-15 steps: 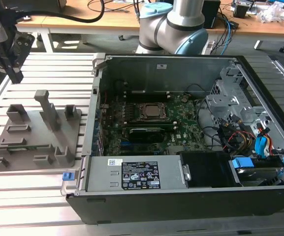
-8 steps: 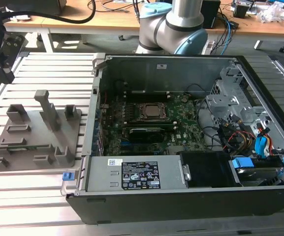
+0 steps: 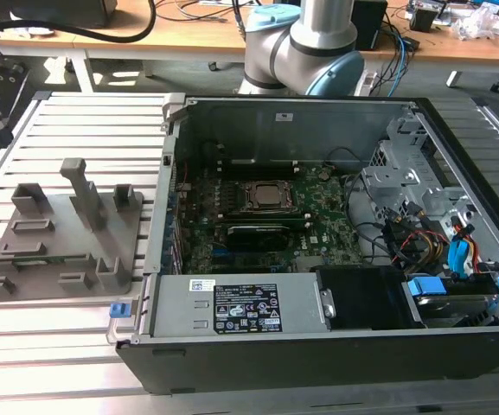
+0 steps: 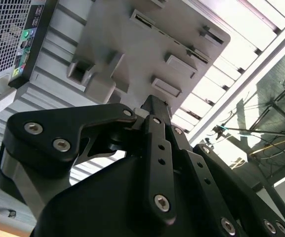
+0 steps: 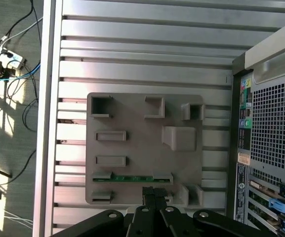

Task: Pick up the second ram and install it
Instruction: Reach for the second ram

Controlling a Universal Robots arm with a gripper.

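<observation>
The slatted metal bench point(image 3: 59, 363) carries everything. An open computer case point(image 3: 301, 356) lies on its side over the half of the bench toward the exterior view's right, its motherboard point(image 3: 232, 251) exposed. The arm point(image 3: 318, 39) rises beyond the bench's far edge behind the case. A grey holder tray point(image 3: 59, 220) with upright posts sits just beside the case, toward the bench edge at the exterior view's left. The gripper point(image 5: 154, 190) hangs high above this tray. In both wrist views its fingers point(image 4: 154, 123) stand narrow, drawn together with nothing between them. The second ram point(image 5: 132, 177), a thin green stick, stands on its long edge in the tray between two small end cradles, one row in from the tray edge that faces the bench's near edge. It is well below the fingertips. Judging by this, the task is at its very start: the stick is not yet gripped, and lifting it, carrying it to the case and seating it on the motherboard are all left. A long dark part lies beside the processor socket, but I cannot tell whether a memory stick is already fitted there.
</observation>
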